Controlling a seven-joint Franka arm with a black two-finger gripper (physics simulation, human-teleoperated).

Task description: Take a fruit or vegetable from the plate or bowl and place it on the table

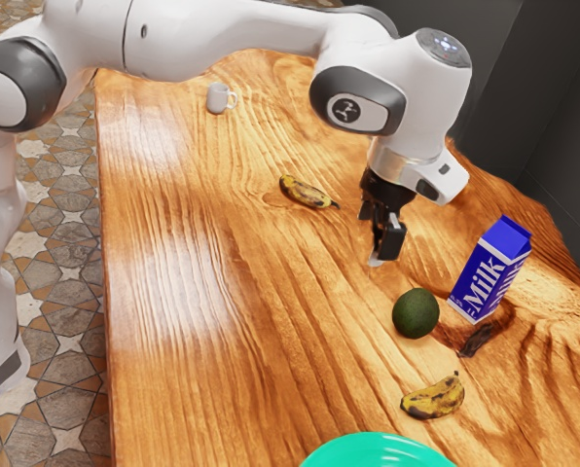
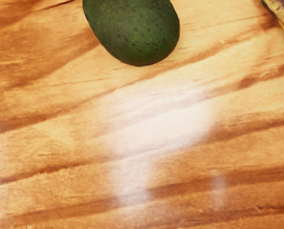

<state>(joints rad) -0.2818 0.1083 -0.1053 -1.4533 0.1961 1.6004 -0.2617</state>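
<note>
Wood-grained counter (image 1: 193, 302) is overhung by the gripper (image 1: 379, 257); whether spread or closed cannot be told. Near it, an avocado (image 1: 416, 313) is seen.

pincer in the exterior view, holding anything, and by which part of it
Nothing is held: the pincer hangs empty above the table, apart from the avocado.

Arm (image 1: 217, 37) comes in from exterior view's left: lower link upright, blue light strip low on it, dark-capped elbow (image 1: 16, 86) bent, forearm running across the top toward exterior view's right. Wrist (image 1: 426, 102) bent downward, white housing, dark round cap on its side, small lit ring on top. Black gripper (image 1: 379, 255) hangs below it, pointing roughly down.
</note>
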